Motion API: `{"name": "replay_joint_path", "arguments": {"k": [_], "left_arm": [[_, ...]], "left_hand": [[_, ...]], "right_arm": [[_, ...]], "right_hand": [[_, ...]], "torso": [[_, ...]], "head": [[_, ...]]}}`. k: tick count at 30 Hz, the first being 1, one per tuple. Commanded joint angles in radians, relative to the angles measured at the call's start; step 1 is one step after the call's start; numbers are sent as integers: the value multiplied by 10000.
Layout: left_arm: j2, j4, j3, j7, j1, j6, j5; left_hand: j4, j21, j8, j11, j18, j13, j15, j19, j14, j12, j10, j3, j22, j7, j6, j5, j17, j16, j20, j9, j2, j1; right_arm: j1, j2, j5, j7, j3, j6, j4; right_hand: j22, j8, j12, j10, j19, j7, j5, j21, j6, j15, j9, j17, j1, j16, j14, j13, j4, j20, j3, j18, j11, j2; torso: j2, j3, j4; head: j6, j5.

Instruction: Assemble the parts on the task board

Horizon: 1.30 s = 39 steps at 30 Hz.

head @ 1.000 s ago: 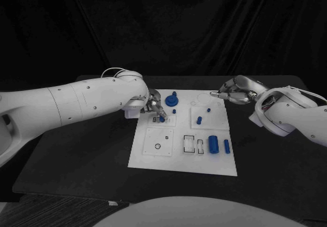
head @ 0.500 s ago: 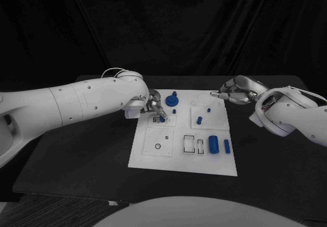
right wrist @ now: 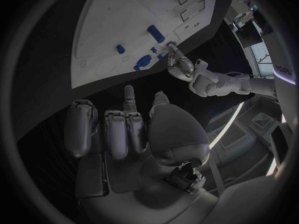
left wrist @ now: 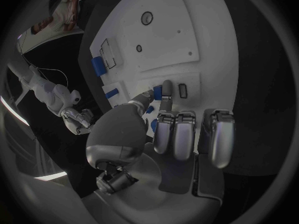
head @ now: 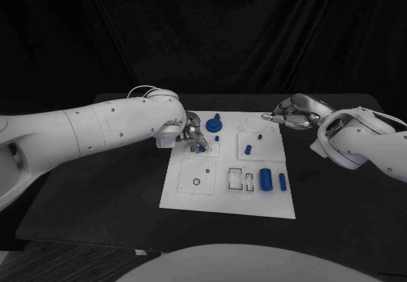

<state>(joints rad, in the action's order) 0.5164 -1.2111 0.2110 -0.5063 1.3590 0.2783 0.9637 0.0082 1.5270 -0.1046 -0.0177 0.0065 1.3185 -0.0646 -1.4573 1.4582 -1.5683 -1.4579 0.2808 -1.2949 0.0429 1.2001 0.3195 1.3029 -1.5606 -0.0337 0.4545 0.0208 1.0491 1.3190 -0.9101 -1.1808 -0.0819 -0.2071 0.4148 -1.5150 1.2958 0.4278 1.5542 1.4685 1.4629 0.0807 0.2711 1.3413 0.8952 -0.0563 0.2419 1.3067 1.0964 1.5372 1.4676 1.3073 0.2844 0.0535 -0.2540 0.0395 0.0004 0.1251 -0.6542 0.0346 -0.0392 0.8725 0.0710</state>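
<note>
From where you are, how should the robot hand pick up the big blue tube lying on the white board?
Pinch the big blue tube across its round sides at the middle, coming straight down from above. It lies flat on the white board, and a thinner blue stick lies close beside it.

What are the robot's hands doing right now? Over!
Left hand pinches a small blue part at the task board far-left corner. Right hand curled, holding nothing, off the board's far-right edge. Nothing in the way.

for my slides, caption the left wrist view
Left hand pinches a small blue part over the white task board.
</note>
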Motion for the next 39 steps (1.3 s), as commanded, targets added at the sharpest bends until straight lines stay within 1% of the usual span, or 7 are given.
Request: {"name": "replay_joint_path", "arguments": {"k": [1,2,9,17,23,33,39], "left_arm": [[-15,18,7,38,-45,144,9],[-16,22,7,31,-47,158,9],[-17,32,7,-24,-54,243,9],[-16,76,7,-108,-60,238,9],[9,69,7,-182,-62,268,9],[234,-189,6,163,-60,-390,9],[522,-542,4,570,9,-931,9]], "left_hand": [[-57,-179,-28,-192,160,2523,-199,-540,1126,-25,-1129,1058,-2110,-61,-106,-138,2679,-102,41,100,11,-33],[82,-184,-26,-188,160,2523,-193,-540,1126,-25,-1129,944,-2112,-60,-114,-505,2679,-102,39,137,-1,-142],[610,-204,13,-161,162,2523,-175,-538,1126,-25,-1129,411,-2117,-29,-141,-1439,2679,-102,25,228,-107,-530],[1022,-228,66,-145,168,2523,-162,-528,1126,-25,-1129,24,-2110,-9,-163,-1825,2679,-102,11,261,-105,-757],[1716,-244,113,-136,169,2523,-155,-537,1126,-25,-1129,-686,-2123,-4,-147,-2644,2679,-102,-1,330,-181,-1170],[2685,-223,111,-174,157,2523,-194,-580,1126,-25,-1129,-1905,-2173,-37,-64,-2720,2679,-102,41,444,-531,-1677],[2828,-179,22,-221,141,2523,-234,-627,1126,-25,-1129,-2460,-2221,-92,74,-2720,2679,-102,79,551,-643,-1816]], "right_arm": [[-21,2,-7,-120,8,-18,-4],[-22,3,-7,-118,8,-21,-4],[-26,9,-7,-112,8,-32,4],[-34,17,-7,-103,8,-52,9],[-37,8,-7,-97,8,-50,5],[-38,-11,-7,-93,8,-42,6],[-38,-21,-7,-89,8,-33,28]], "right_hand": [[1963,-63,166,1023,-68,33,169,-174,34,-9,70,1477,246,-140,795,2635,52,1,-271,195,74,17],[1963,-63,166,1023,-68,33,169,-174,34,-9,70,1477,246,-140,795,2635,52,1,-271,195,74,17],[1963,-63,166,1023,-68,33,169,-174,34,-9,70,1477,246,-140,795,2635,52,1,-271,195,74,17],[1955,-80,166,1023,-79,37,173,-206,27,-8,76,1449,283,-152,791,2635,56,2,-317,200,76,34],[1955,-80,166,1023,-79,37,173,-206,27,-8,76,1449,283,-152,791,2635,56,2,-317,200,76,34],[1955,-80,166,1023,-79,37,173,-206,27,-8,76,1449,283,-152,791,2635,56,2,-317,200,76,34],[1952,-83,166,1023,-83,37,176,-217,27,-8,78,1442,290,-155,790,2635,56,3,-332,203,77,35]], "torso": [[-1,1,0],[-1,1,-2],[-2,0,-3],[3,1,0],[5,3,-4],[5,2,-1],[0,-2,-1]], "head": [[2,7],[2,1],[2,9],[2,20],[2,6],[2,-17],[2,-24]]}}
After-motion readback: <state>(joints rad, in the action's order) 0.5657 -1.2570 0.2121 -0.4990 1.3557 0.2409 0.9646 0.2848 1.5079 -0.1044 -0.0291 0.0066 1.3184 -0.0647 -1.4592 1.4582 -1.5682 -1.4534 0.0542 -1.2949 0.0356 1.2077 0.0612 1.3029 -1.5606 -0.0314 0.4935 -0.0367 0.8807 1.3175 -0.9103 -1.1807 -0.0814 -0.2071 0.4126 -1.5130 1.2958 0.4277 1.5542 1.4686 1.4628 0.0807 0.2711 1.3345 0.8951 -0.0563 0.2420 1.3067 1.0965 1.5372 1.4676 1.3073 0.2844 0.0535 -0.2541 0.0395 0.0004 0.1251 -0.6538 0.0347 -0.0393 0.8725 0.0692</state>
